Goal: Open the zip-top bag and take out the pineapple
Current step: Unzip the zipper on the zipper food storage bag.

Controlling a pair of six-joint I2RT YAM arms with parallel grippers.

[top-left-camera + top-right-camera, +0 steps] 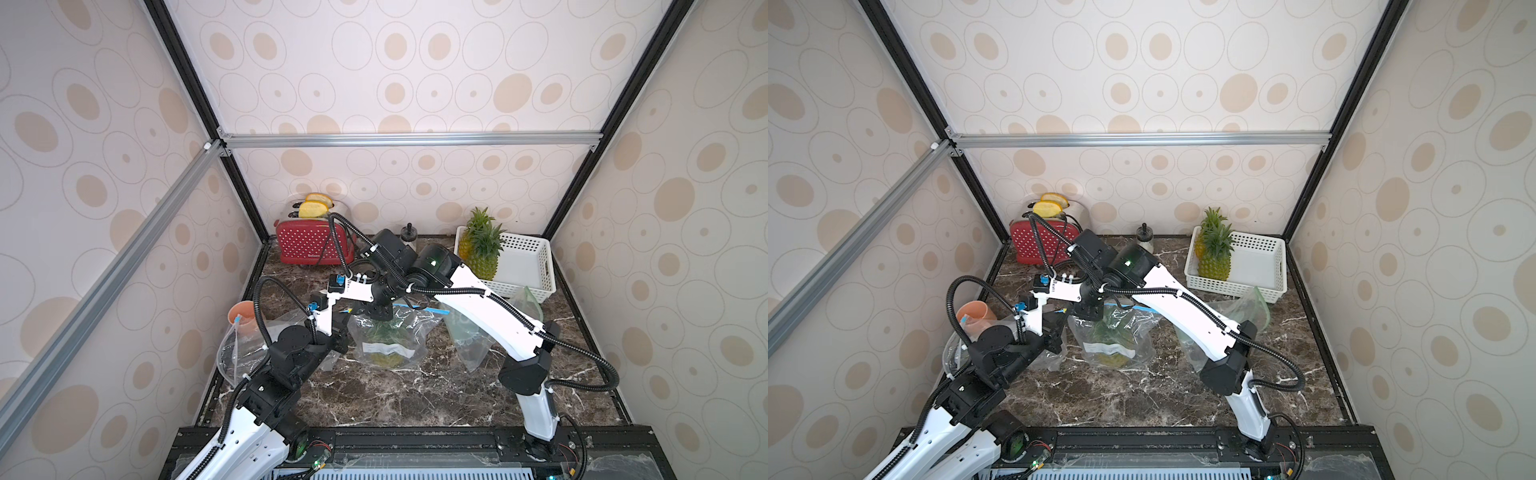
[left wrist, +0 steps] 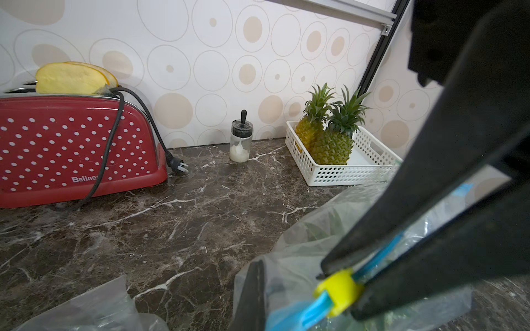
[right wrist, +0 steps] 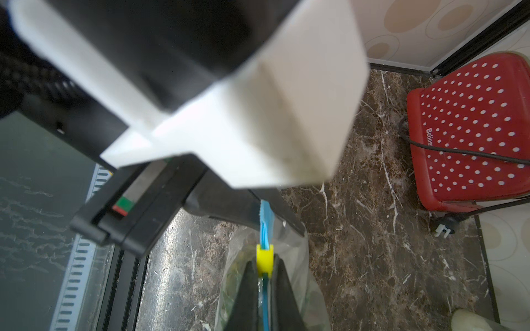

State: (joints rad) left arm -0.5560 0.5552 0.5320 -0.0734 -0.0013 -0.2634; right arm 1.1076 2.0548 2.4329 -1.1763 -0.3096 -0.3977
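Observation:
The clear zip-top bag (image 1: 409, 332) (image 1: 1138, 328) lies mid-table with the pineapple (image 1: 384, 353) (image 1: 1106, 353) dimly visible inside. Its blue zip strip (image 3: 265, 226) carries a yellow slider (image 3: 264, 259) (image 2: 341, 289). My right gripper (image 3: 265, 269) (image 1: 376, 311) reaches down from above and is shut on that slider. My left gripper (image 2: 255, 275) (image 1: 338, 326) is shut on the bag's film beside the end of the blue strip (image 2: 295, 313), a short way from the slider. In both top views the arms hide the bag's mouth.
A white basket (image 1: 536, 266) at the back right holds two more pineapples (image 1: 482, 249). A red toaster (image 1: 311, 245) and a small jar (image 1: 409, 235) stand at the back. An orange cup (image 1: 243, 316) and loose clear bags (image 1: 471, 336) (image 1: 232, 353) flank the arms.

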